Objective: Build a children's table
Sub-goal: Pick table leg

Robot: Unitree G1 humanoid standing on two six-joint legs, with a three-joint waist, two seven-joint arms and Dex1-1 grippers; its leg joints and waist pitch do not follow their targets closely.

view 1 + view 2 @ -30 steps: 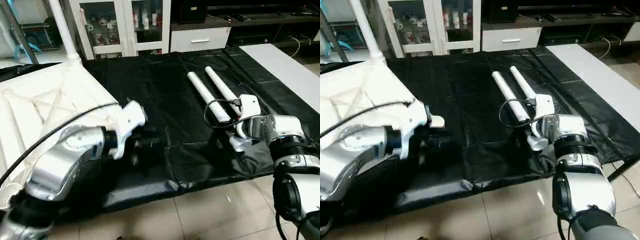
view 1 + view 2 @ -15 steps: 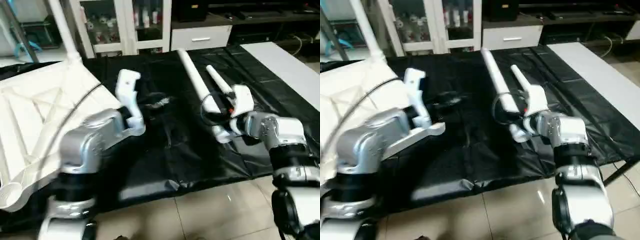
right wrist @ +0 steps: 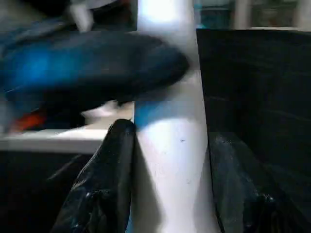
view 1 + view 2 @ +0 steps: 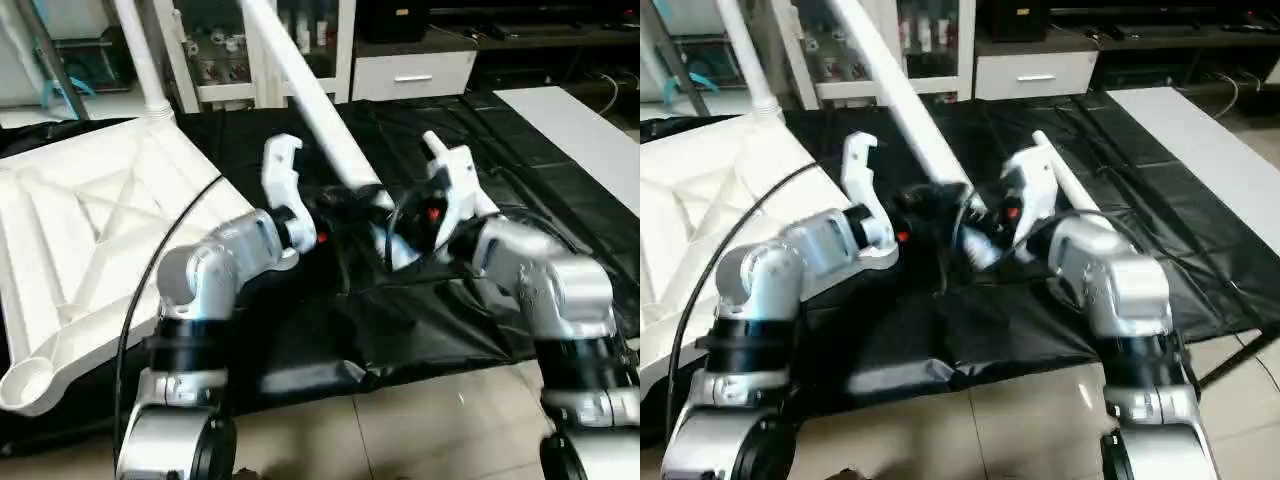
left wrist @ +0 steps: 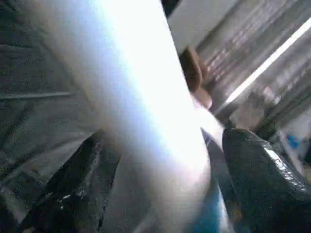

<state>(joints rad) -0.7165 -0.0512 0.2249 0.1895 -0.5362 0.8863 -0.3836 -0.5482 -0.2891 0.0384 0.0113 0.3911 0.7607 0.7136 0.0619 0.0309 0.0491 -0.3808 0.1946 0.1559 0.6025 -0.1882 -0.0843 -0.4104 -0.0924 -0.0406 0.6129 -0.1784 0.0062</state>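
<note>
The children's table top lies ribbed side up at the left, with one white leg standing in its far corner socket. A second leg is raised off the black cloth, slanting up and away to the left. My right gripper is shut on its lower end, and its fingers press both sides of the tube. My left gripper is open and straddles the same leg just beside the right one. Another leg lies on the cloth behind my right wrist.
The black cloth covers the work table, whose front edge meets tiled floor. A glass-door cabinet and a white drawer unit stand behind. A white board lies at the far right.
My right gripper has lifted one leg off the cloth and tilted it up to the left. My left arm swung from the table top to that leg and opened around it.
</note>
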